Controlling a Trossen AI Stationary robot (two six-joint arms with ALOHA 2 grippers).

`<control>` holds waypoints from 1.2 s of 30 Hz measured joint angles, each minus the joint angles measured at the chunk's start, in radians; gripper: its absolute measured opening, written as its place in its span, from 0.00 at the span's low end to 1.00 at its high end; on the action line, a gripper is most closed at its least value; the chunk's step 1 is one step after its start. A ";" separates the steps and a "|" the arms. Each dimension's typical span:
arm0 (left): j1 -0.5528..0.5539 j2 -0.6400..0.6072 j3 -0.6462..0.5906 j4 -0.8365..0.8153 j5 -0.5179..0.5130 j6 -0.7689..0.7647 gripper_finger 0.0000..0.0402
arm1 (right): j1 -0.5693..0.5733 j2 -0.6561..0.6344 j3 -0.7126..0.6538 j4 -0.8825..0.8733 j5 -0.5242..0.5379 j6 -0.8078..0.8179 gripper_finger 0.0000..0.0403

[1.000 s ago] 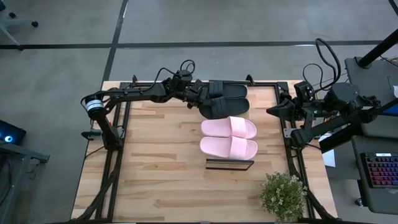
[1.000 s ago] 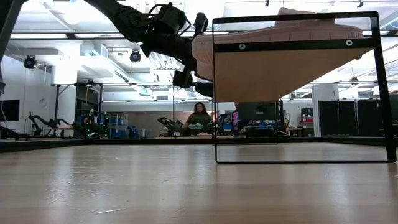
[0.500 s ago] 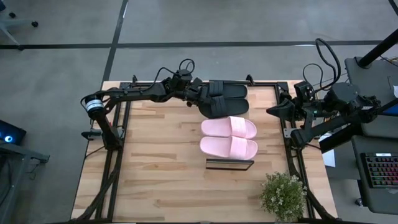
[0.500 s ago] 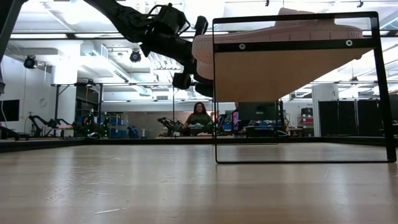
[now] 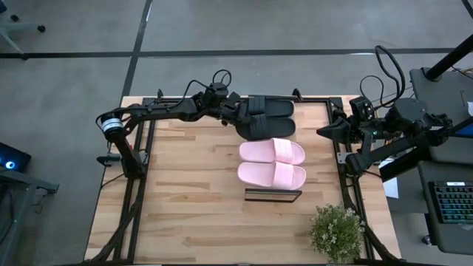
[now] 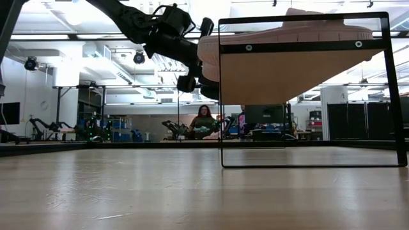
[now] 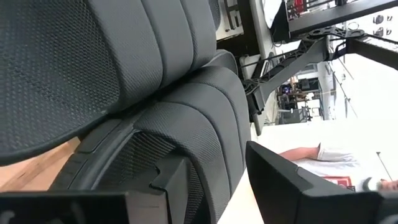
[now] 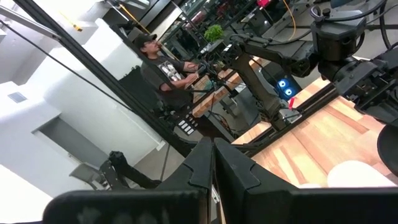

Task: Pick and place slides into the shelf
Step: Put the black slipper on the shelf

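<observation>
Black textured foam, two slides (image 5: 267,117) side by side at the shelf's (image 5: 273,195) far end, two pale pink slides (image 5: 272,162) nearer. Probably light, flexible, grippy; best pinched across the broad strap or a sole edge. Left gripper (image 5: 238,118) parted at the black pair's toe end, grasping nothing visible; right gripper (image 5: 323,132) closed, empty, parked at tabletop's (image 5: 185,192) right edge.

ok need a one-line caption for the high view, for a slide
Overhead: left gripper open at the black slides beside two pink slides on the shelf; right gripper waits shut at the table's edge.
</observation>
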 joint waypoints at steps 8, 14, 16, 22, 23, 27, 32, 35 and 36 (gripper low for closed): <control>0.007 -0.001 0.000 -0.115 -0.015 0.035 0.34 | 0.000 0.000 0.000 0.000 0.000 0.002 0.02; 0.007 -0.002 0.001 -0.119 -0.013 0.053 0.34 | 0.000 0.000 0.000 0.000 0.000 0.003 0.02; 0.009 -0.002 0.003 -0.121 -0.013 0.058 0.34 | 0.000 0.000 0.000 0.000 0.000 0.003 0.02; 0.015 -0.002 0.013 -0.122 -0.010 0.062 0.34 | 0.000 0.000 0.000 -0.001 0.000 0.000 0.02; 0.017 -0.002 0.014 -0.122 -0.010 0.062 0.34 | 0.000 0.000 0.000 -0.001 0.000 0.000 0.02; 0.023 -0.002 0.014 -0.122 -0.010 0.068 0.34 | 0.000 0.000 0.000 -0.013 0.000 0.000 0.02; 0.028 -0.016 0.014 -0.122 -0.009 0.085 0.34 | 0.000 0.000 0.000 -0.016 0.000 0.000 0.02; 0.034 -0.032 0.014 -0.123 -0.010 0.087 0.34 | 0.000 0.000 0.000 -0.016 0.000 0.001 0.02; 0.037 -0.037 0.014 -0.121 -0.008 0.087 0.34 | 0.000 0.000 0.000 -0.016 0.000 0.001 0.02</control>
